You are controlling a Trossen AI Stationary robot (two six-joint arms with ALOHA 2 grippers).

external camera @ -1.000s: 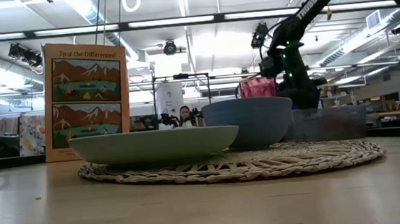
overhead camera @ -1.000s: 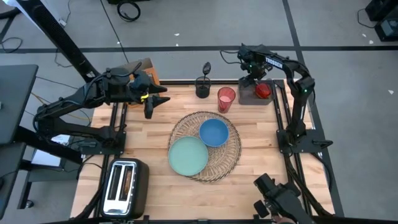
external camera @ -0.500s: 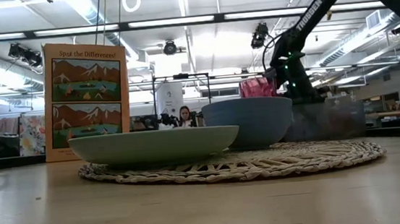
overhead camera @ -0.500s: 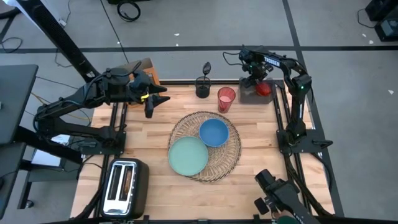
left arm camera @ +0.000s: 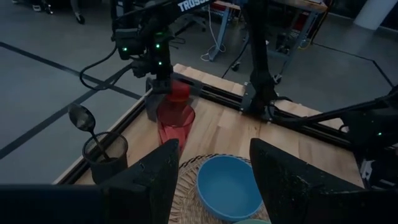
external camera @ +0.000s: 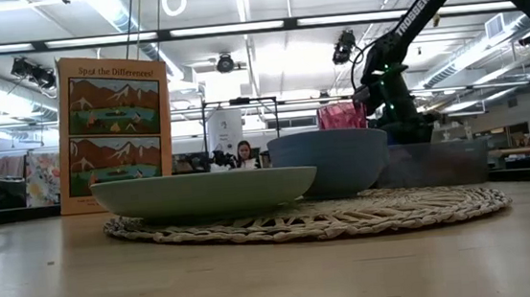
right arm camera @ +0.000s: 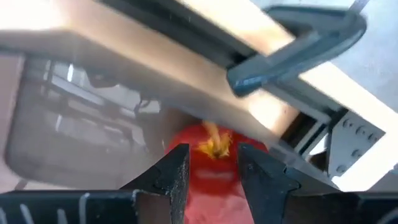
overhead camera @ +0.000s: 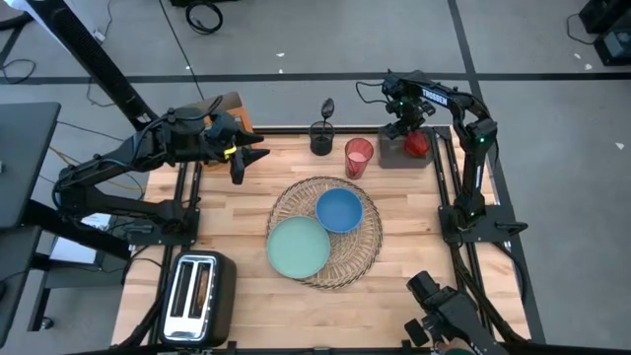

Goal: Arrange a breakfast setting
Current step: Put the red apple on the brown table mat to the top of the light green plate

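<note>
A round wicker placemat (overhead camera: pixel 325 232) lies mid-table with the pale teal plate (overhead camera: pixel 298 247) and the blue bowl (overhead camera: pixel 338 209) on it. The red cup (overhead camera: pixel 358 156) stands beyond it. The dark spoon (overhead camera: pixel 326 108) stands in a dark holder (overhead camera: pixel 321 138). The red apple (overhead camera: pixel 418 145) lies in the grey tray (overhead camera: pixel 392 153) at the far right. My right gripper (right arm camera: pixel 212 163) points down over the apple, open, a finger on each side of its top. My left gripper (left arm camera: pixel 214 174) hangs open and holds nothing at the far left. The orange puzzle box (external camera: pixel 114 131) stands upright there. My right gripper comes at the apple from above. Its fingers (right arm camera: pixel 168 177) stand on either side of the stem end (right arm camera: pixel 214 146). The apple rests in the tray. Whether the fingers touch it, I cannot tell.
A silver toaster (overhead camera: pixel 197 296) stands at the near left corner. The table's metal frame rail (right arm camera: pixel 292 28) runs close behind the tray. Bare wood lies between the placemat and the left arm and along the near edge.
My right gripper has tipped a little over the grey tray, toward the apple. The apple and the other things have stayed where they were.
</note>
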